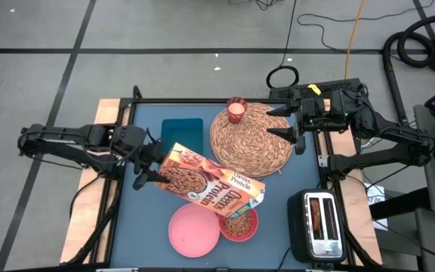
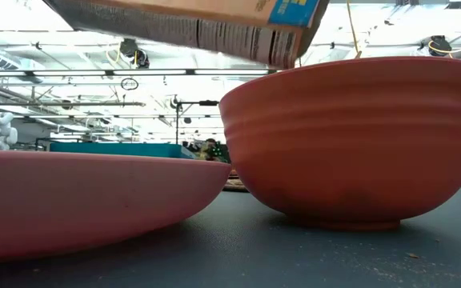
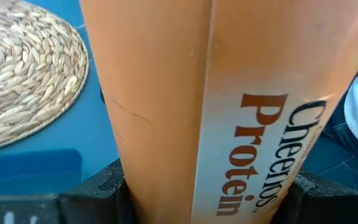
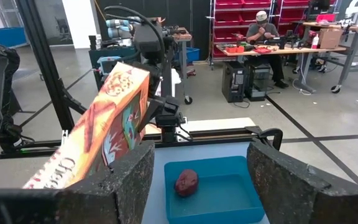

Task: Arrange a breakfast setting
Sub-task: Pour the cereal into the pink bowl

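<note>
1. Left gripper (image 1: 148, 168): fingers pinch the bottom end of the Cheerios Protein box (image 1: 214, 184), held above the table.
2. Box long axis runs left to right, open end tilted down over the coral-red bowl (image 1: 239, 224); cereal lies inside.
3. Pink plate (image 1: 193, 230) sits just beside the bowl.
4. Blue tray (image 4: 213, 196) holds a dark-red fruit (image 4: 186, 181).
5. Right gripper (image 1: 287, 122): fingers spread, empty, above the straw placemat (image 1: 251, 140) edge.

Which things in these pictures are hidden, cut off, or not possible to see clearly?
- Small dark-red fruit: lies in the teal tray; in the high view hidden by the held box.
- Pink plate: low view, cut off by the left edge.
- Coral-red bowl: low view, contents hidden by its own wall.
- Cheerios Protein box: fills the left wrist view, hiding much of the table.
</note>
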